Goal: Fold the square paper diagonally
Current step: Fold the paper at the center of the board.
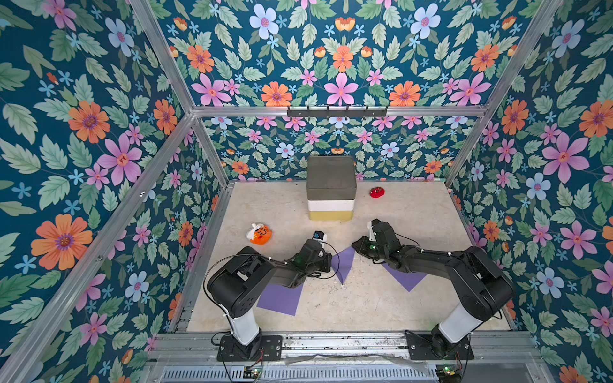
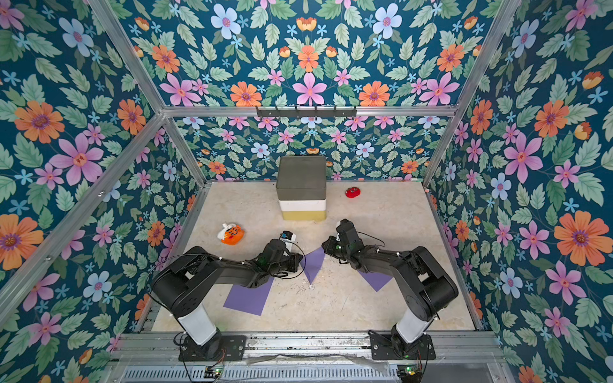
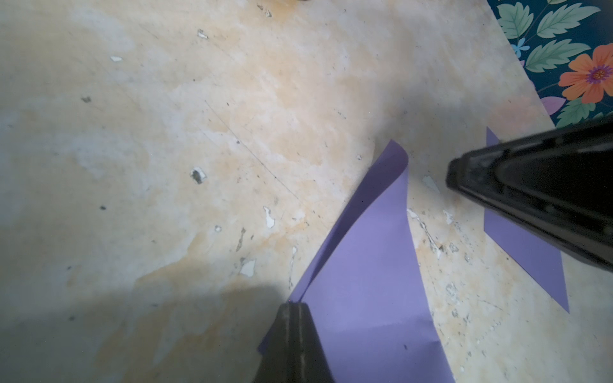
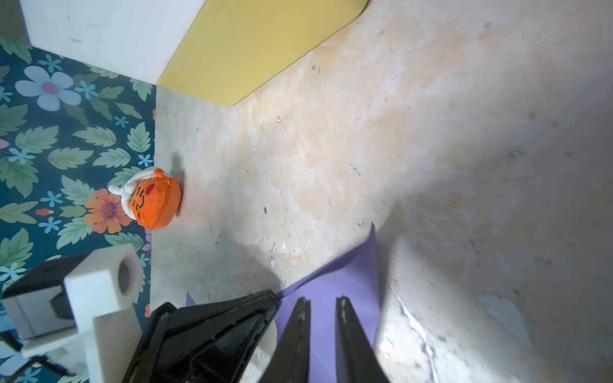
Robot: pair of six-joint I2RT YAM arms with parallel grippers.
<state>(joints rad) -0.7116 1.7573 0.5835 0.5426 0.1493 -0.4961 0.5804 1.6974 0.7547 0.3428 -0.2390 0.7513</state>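
While the left hand (image 3: 293, 306) is clamped on the curled purple paper (image 3: 365, 265), the right hand (image 4: 323, 302) hangs near it, slightly parted.

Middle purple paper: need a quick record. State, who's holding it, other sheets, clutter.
paper: middle purple sheet, half folded, one flap curled up off the table
left gripper: shut, pinching the sheet's edge
right gripper: jaws slightly apart, beside the sheet, gripping nothing
fold: not yet pressed flat
spare sheets: one under left arm, one under right arm, both flat
clutter: orange plush, red plush, stacked bins at the back
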